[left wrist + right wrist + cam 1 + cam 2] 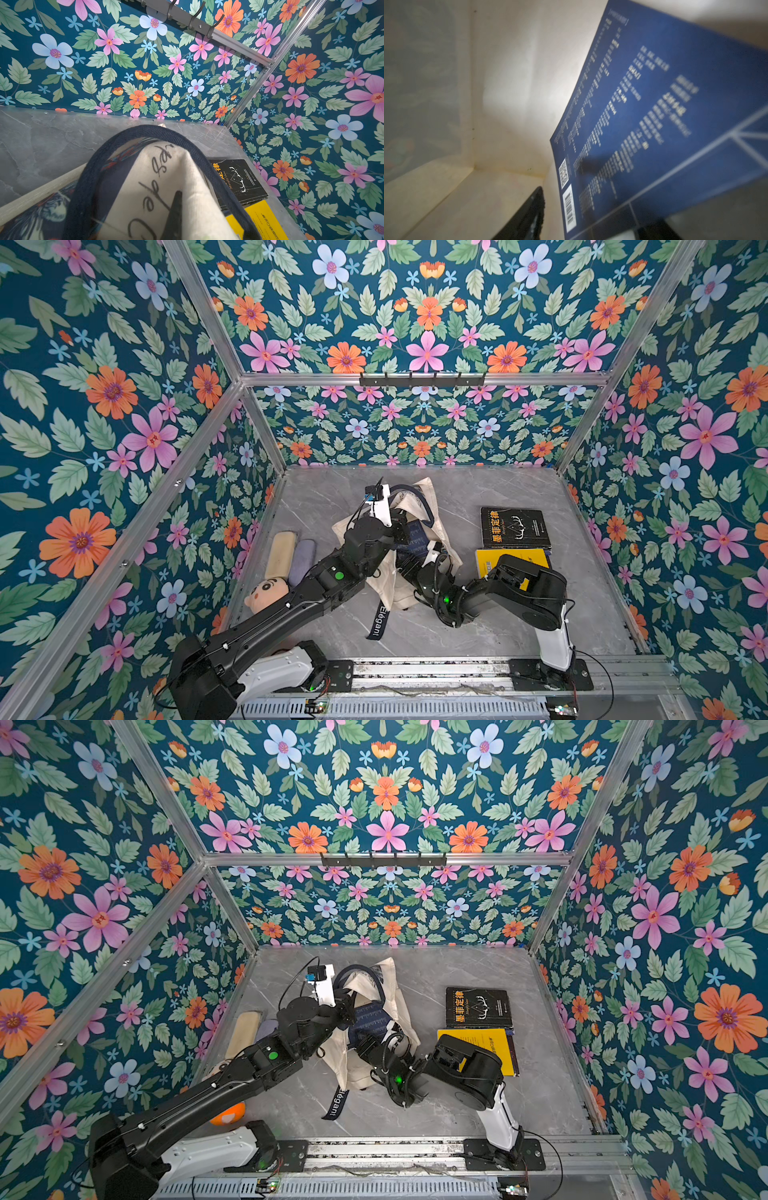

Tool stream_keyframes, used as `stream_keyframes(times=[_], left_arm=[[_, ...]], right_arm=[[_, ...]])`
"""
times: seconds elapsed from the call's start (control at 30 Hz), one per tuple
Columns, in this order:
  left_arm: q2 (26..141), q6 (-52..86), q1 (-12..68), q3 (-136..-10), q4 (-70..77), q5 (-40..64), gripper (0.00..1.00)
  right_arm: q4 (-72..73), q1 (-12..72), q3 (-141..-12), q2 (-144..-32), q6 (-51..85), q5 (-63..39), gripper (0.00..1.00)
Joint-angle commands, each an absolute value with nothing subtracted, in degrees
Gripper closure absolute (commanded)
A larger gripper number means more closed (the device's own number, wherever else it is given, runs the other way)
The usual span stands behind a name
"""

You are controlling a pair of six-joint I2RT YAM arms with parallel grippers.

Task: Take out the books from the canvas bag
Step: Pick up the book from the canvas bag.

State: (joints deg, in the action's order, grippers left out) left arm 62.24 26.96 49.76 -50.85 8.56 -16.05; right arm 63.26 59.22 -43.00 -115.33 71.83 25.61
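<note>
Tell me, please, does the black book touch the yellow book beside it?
Touching. The left wrist view shows the black book lying with its edge against the yellow book, with no table showing between them.

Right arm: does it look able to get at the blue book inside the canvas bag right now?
Probably yes. The left gripper holds the canvas bag open, and the right gripper is inside it, jaws open astride the edge of the blue book; nothing looks in the way.

Blue book inside cream canvas bag; black book, yellow book lie beside.
</note>
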Motion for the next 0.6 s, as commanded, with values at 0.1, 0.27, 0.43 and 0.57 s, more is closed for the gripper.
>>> stream_keyframes(times=[0.1, 0.27, 0.43, 0.57], left_arm=[[61.88, 26.67, 49.9, -51.59, 12.84, -16.41, 1.0], [61.87, 26.73, 49.87, -51.59, 12.66, -16.89, 1.0], [62.23, 26.63, 49.97, -51.86, 12.31, -16.91, 1.0], [62.4, 26.56, 49.92, -51.94, 12.09, -17.46, 1.0]], right_arm=[[65.81, 59.13, -42.81, -114.27, 69.92, 26.01, 0.52], [65.89, 58.58, -42.86, -113.58, 68.47, 26.06, 0.61], [62.49, 58.01, -44.89, -112.15, 66.05, 25.26, 0.67], [62.09, 57.13, -45.88, -112.22, 66.1, 23.45, 0.74]])
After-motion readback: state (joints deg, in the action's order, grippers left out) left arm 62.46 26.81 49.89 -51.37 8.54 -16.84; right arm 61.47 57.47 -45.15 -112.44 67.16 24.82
